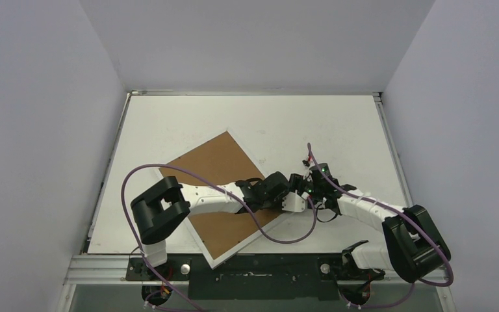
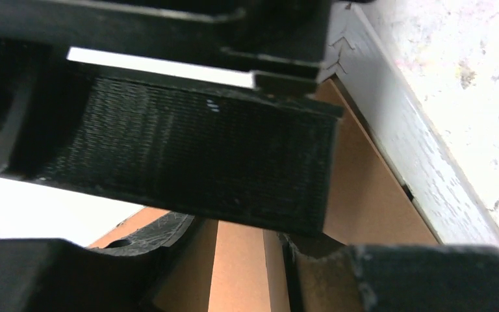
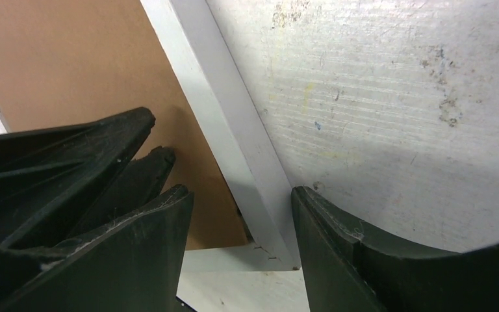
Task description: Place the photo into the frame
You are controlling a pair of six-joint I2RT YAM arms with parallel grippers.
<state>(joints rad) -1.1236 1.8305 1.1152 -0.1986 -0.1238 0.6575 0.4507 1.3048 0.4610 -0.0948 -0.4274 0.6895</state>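
The frame (image 1: 216,170) lies on the table (image 1: 338,123), toward 7 o'clock.
At its 3 o'clock corner, left gripper (image 2: 335,239) over it; right gripper (image 3: 242,207) straddles its edge, just beside.

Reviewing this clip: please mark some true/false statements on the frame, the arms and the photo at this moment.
1. The frame lies with its brown back facing up. True.
2. The frame sits square with the table edges. False: it is turned diagonally.
3. The right end effector has its fingers apart, with the frame's white edge between them. True.
4. The photo lies on the table beside the frame. False: no photo shows in any view.
5. Only the right arm reaches toward the frame. False: the left arm stretches across it too.
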